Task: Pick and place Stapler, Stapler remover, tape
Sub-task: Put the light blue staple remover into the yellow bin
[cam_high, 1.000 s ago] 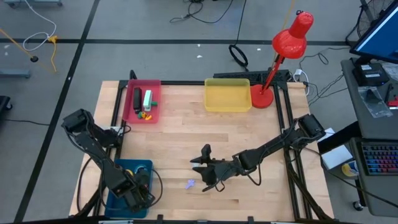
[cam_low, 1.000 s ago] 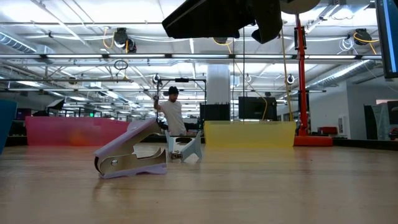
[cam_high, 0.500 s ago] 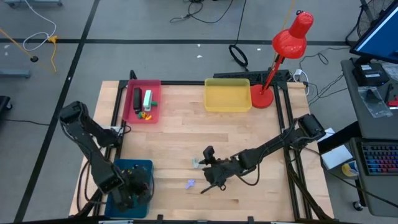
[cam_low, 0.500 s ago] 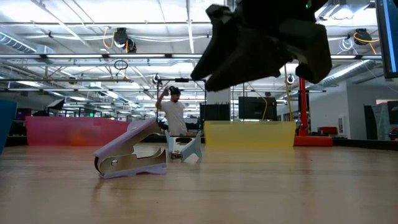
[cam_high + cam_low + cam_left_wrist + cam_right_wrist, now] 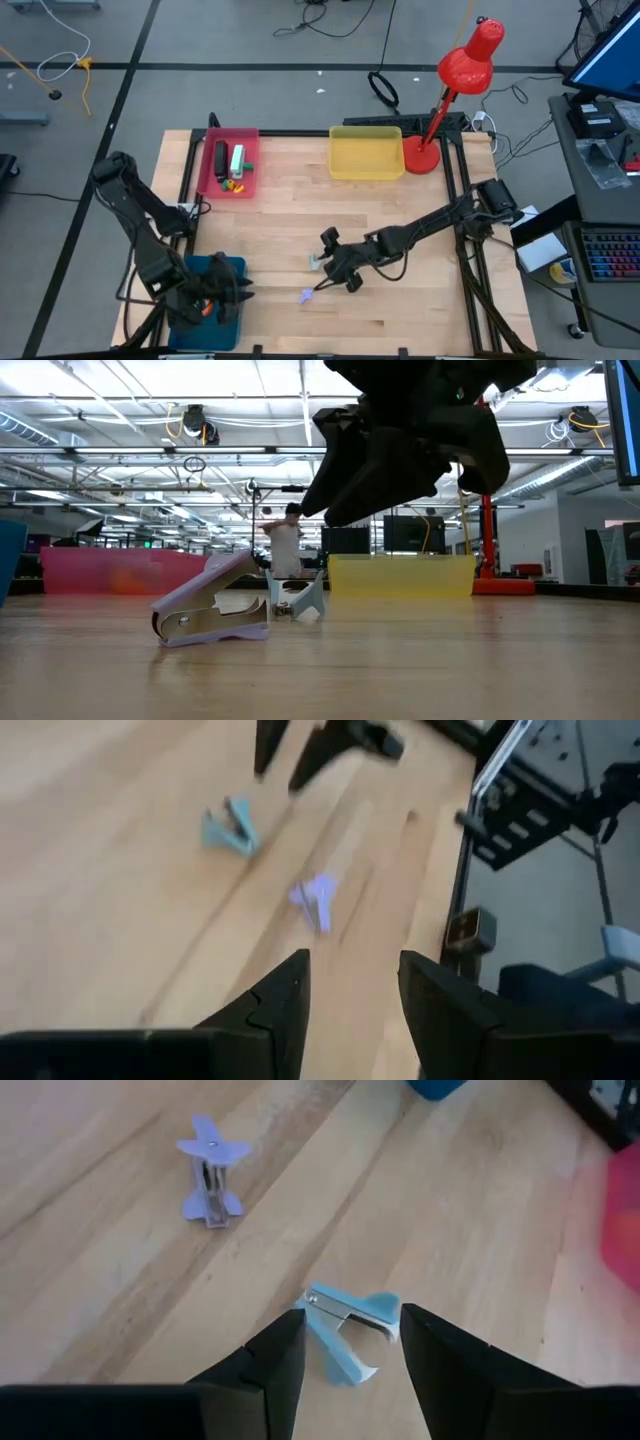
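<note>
Pale-blue staple remover lies on the wooden table just ahead of the right gripper, whose fingers stand apart and hold nothing. It looks light, hard and apt to skid, so pinching across its winged body seems best; the lilac remover sits farther off.

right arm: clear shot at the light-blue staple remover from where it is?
Probably yes. The right gripper hangs open just above the light-blue staple remover, with bare table around it; the purple staple remover lies well apart.
</note>
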You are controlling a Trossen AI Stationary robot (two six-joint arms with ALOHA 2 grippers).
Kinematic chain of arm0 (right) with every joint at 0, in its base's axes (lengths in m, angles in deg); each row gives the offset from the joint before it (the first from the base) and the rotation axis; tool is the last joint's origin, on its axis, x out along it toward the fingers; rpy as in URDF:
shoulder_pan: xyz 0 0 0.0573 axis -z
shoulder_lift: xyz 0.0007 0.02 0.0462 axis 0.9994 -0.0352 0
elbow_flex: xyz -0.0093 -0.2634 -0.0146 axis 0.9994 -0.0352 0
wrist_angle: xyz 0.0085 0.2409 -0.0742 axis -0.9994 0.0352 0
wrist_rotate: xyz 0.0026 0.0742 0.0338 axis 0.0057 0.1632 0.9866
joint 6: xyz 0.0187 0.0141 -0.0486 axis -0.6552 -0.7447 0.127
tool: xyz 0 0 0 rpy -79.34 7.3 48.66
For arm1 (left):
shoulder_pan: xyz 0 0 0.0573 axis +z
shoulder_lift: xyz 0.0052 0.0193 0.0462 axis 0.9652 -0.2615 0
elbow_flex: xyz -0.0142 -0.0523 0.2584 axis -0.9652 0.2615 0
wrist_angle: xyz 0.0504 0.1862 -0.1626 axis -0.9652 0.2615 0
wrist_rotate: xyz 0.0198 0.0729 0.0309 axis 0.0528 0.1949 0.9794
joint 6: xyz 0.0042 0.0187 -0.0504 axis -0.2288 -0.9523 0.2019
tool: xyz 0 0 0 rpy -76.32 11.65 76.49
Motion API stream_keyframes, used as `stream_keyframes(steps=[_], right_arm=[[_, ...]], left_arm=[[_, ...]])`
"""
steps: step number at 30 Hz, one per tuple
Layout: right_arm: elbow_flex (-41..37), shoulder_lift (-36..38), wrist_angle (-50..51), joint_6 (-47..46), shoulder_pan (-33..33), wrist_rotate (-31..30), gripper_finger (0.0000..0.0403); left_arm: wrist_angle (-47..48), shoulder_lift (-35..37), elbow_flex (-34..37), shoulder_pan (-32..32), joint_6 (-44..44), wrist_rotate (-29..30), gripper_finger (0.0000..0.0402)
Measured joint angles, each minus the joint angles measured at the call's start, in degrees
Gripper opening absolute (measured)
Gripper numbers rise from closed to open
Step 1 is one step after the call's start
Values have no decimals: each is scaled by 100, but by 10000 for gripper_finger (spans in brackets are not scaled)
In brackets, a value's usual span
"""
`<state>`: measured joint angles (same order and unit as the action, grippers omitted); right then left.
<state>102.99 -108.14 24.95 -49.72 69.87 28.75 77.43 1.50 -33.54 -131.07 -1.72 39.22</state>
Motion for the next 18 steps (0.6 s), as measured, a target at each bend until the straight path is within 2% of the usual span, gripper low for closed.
stream_keyframes(steps=[6,12,18], right_arm=[[0,-9,26,-3,5,3,161],[0,-12,31,105,100,19,162],[0,-14,36,105,318,413,161]], left_arm=[[-159,145,-2,30,-554,402,152],[-269,180,-2,169,-923,440,152],[-288,180,-2,368,-1247,440,152]])
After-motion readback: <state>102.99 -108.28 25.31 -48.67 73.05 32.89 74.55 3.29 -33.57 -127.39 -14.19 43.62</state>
